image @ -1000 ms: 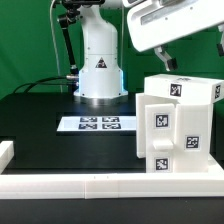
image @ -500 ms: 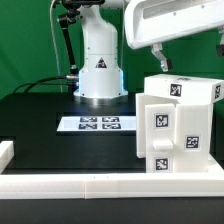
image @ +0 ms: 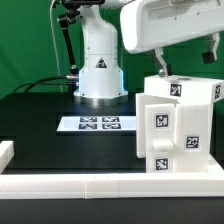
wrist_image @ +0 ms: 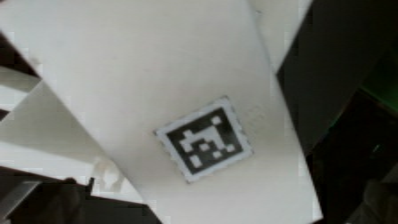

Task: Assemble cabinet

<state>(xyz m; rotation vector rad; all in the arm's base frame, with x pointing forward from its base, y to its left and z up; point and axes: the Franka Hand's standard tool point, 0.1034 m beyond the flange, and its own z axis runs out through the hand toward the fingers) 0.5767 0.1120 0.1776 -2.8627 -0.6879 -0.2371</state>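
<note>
Cabinet (image: 178, 125) stands on the black table (image: 40, 125), toward the exterior view's right, close behind the white rail (image: 100, 184) that runs along the near edge. It is one white blocky box built of stepped panels; whether its compartments hold anything cannot be told, since only closed outer faces show.

Tags counted on the cabinet in the exterior view: six visible, one on top (image: 176, 88), one on the front of the top block, one on the upper right corner face, and three stacked down the front panels.

Gripper (image: 160, 62): hangs just above the cabinet's top left corner, under the big white arm housing (image: 165, 25). One dark finger (image: 159, 63) points down toward the top face. The jaws stand fully open and hold nothing; contact with the cabinet is not clear.

Wrist view: filled by a slanted white panel of the cabinet (wrist_image: 143, 90) carrying one tag (wrist_image: 205, 138); further white edges behind it, dark table beyond. Dark fingers show at both lower corners.

Around: marker board (image: 95, 124) lies flat mid-table, four markers printed on it, well apart from the cabinet. Robot base (image: 100, 60) stands behind it. A short white block (image: 6, 152) sits at the rail's left end. Black cables (image: 45, 85) trail off at the far left
</note>
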